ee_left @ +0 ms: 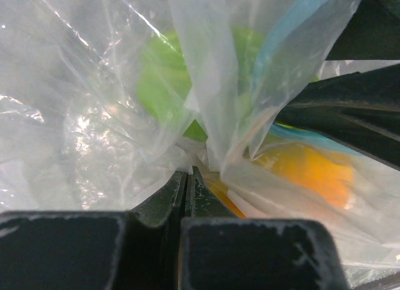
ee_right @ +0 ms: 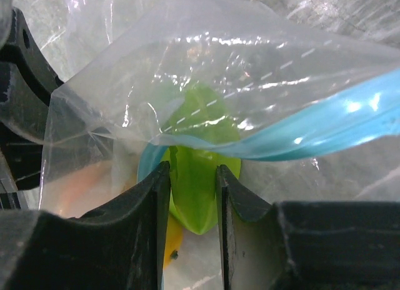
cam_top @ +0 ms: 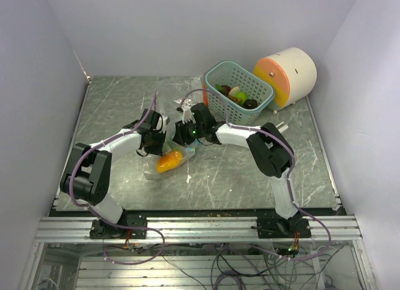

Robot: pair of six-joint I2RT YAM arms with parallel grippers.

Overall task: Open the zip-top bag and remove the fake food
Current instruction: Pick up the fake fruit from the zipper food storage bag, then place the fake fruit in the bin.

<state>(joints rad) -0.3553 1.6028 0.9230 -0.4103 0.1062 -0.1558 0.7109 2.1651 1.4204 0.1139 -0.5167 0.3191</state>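
The clear zip-top bag (cam_top: 153, 173) lies mid-table between both arms, with an orange fake food (cam_top: 169, 160) inside. My left gripper (ee_left: 188, 172) is shut on a fold of the bag's film (ee_left: 94, 115). Behind that film show a green piece (ee_left: 159, 84) and an orange piece (ee_left: 312, 171). My right gripper (ee_right: 192, 168) reaches under the blue zip strip (ee_right: 325, 124) into the bag's mouth. Its two fingers press both sides of a green fake food (ee_right: 195, 196). In the top view the left gripper (cam_top: 157, 140) and right gripper (cam_top: 183, 135) nearly meet over the bag.
A teal basket (cam_top: 212, 74) holding several toy foods stands at the back right. Beside it lies a big cream cylinder with an orange face (cam_top: 287, 74). White walls close in the table on three sides.
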